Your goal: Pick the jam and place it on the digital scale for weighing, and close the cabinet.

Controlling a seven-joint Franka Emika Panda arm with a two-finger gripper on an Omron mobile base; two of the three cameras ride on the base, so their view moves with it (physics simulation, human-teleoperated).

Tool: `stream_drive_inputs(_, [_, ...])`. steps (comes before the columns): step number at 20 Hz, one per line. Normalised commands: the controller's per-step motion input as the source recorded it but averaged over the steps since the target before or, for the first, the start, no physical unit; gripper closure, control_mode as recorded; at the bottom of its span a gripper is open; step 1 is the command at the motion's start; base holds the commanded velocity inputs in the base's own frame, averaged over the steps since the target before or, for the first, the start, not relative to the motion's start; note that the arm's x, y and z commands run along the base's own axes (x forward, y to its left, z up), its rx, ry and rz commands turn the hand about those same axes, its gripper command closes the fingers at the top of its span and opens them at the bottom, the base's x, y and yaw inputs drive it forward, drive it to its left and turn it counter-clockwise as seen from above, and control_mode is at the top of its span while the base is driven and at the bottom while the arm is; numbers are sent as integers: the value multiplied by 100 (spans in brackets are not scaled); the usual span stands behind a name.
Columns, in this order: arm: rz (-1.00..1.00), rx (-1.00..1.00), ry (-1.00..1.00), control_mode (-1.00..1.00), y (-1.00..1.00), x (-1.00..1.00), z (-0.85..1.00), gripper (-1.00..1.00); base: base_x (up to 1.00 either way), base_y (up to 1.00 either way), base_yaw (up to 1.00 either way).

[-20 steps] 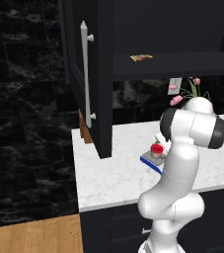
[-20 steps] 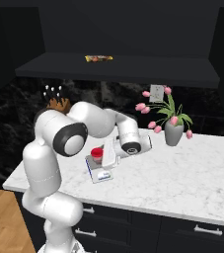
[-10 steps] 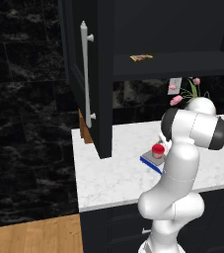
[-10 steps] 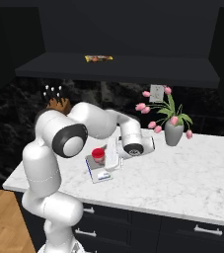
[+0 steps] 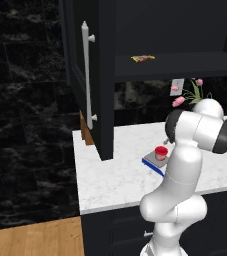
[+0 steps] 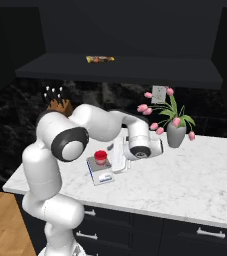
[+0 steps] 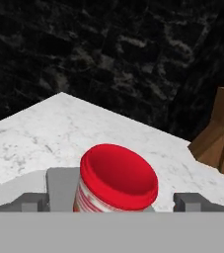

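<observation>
The jam (image 7: 118, 180), a squat red jar with a red lid, stands on the grey platform of the digital scale (image 7: 59, 182). My gripper (image 7: 111, 202) is open, with one dark fingertip on each side of the jar and clear gaps between. From the right base view the jam (image 6: 101, 156) sits on the blue-edged scale (image 6: 103, 176), and the gripper (image 6: 117, 159) is level with it, just to its right. In the left base view the jam (image 5: 161, 152) and scale (image 5: 152, 163) lie beside my arm. The black cabinet's door (image 5: 80, 60) hangs open, its silver bar handle (image 5: 87, 75) facing out.
A grey vase of pink tulips (image 6: 176, 132) stands at the back of the marble counter (image 6: 195, 175). A wooden knife block (image 6: 60, 106) sits at the back left, behind the open door. A yellow-brown packet (image 6: 100, 59) lies on the cabinet shelf.
The gripper has backed away from the jam, the jaws stay open and the jam stays on the scale.
</observation>
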Motion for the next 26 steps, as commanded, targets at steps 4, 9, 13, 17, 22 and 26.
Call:
stream_drive_inputs(4, [-2,0,-13,-100,-4,0,13,-100,0,0,0])
stream_drive_inputs(9, [-2,4,-14,-100,-2,-29,12,-100,0,0,0])
stream_drive_inputs(13, [-5,8,-27,-100,-8,-51,41,-100,0,0,0])
stream_drive_inputs(17, [0,9,-54,-100,-14,-76,72,-100,0,0,0])
stream_drive_inputs(22, [0,15,-62,-100,-19,-71,83,-100,0,0,0])
stream_drive_inputs(26, [0,31,-58,-100,-1,-73,88,-100,0,0,0])
